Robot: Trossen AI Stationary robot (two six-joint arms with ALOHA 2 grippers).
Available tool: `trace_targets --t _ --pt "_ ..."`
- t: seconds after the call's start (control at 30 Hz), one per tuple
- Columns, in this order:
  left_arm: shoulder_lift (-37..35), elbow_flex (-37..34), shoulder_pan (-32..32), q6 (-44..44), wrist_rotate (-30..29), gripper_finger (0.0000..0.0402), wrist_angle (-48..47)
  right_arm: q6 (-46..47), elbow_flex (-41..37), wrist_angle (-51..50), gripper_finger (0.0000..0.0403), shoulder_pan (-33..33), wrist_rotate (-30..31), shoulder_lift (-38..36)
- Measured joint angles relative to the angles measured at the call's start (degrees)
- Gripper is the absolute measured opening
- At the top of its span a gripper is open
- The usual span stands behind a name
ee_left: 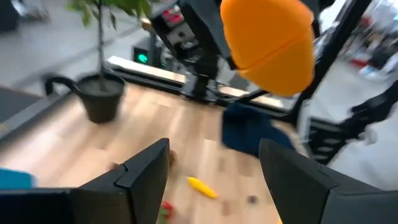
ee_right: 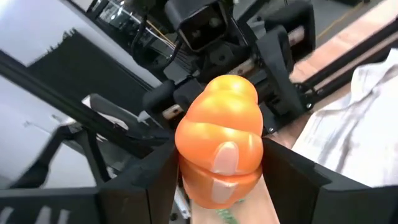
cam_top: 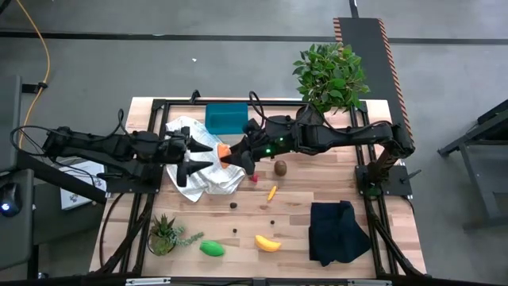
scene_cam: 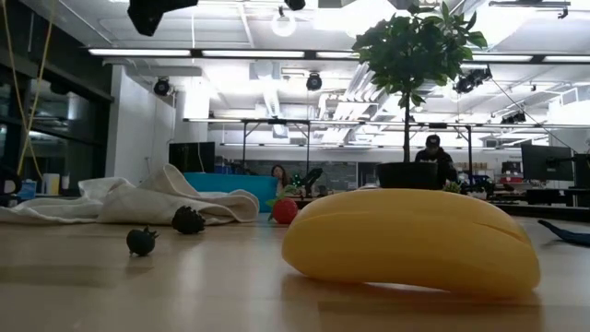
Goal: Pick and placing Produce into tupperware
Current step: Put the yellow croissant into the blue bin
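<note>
Two grippers meet over the white checked cloth (cam_top: pixel 200 163) near the table's middle. Right gripper (cam_top: pixel 235 157) is clamped on the orange carrot (cam_top: pixel 225 150); in its wrist view the carrot (ee_right: pixel 221 152) sits squeezed between both dark fingers (ee_right: pixel 155 180), held up off the table. Left gripper (cam_top: pixel 202 156) faces it from the other side, fingers (ee_left: pixel 146 171) spread wide and holding nothing, the carrot (ee_left: pixel 267 45) just ahead of them.

Teal tupperware (cam_top: pixel 226 117) sits at the table's far edge, just beyond the cloth, nothing visible inside from above.

Rest of the produce is loose on the wood: brown kiwi (cam_top: pixel 280 168) near the right arm, red strawberry (cam_top: pixel 254 179) just beside the cloth's edge, a small yellow piece (cam_top: pixel 272 192) close by, yellow banana (cam_top: pixel 267 243) and green oval (cam_top: pixel 212 249) toward the near edge. Tiny dark berries (cam_top: pixel 233 205) scattered between them.

Black folded cloth (cam_top: pixel 339 230) lies at near right. Spiky potted plant (cam_top: pixel 163 233) at near left, leafy bush (cam_top: pixel 331 75) at the far right corner.

Low view: banana (scene_cam: pixel 410 242) fills the foreground, two berries (scene_cam: pixel 142 241) and the strawberry (scene_cam: pixel 285 210) behind it. People (scene_cam: pixel 433 152) in the room beyond, blurred.
</note>
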Motion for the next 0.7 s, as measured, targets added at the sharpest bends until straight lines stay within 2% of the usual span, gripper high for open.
trace_targets --t 0.2,0.37,0.7 --pt "0.00 0.00 0.00 -13.13 3.99 0.0239 2.38 -6.69 0.01 0.00 0.0197 0.00 0.22 0.00" --pt "1.05 -0.02 0.00 -21.40 4.71 0.0239 6.26 -11.00 0.01 0.00 0.0197 -0.09 0.96 0.00" --pt "5.07 0.00 0.00 -22.42 4.73 0.0239 8.26 -14.11 0.01 3.68 0.0197 -0.51 2.67 -0.02"
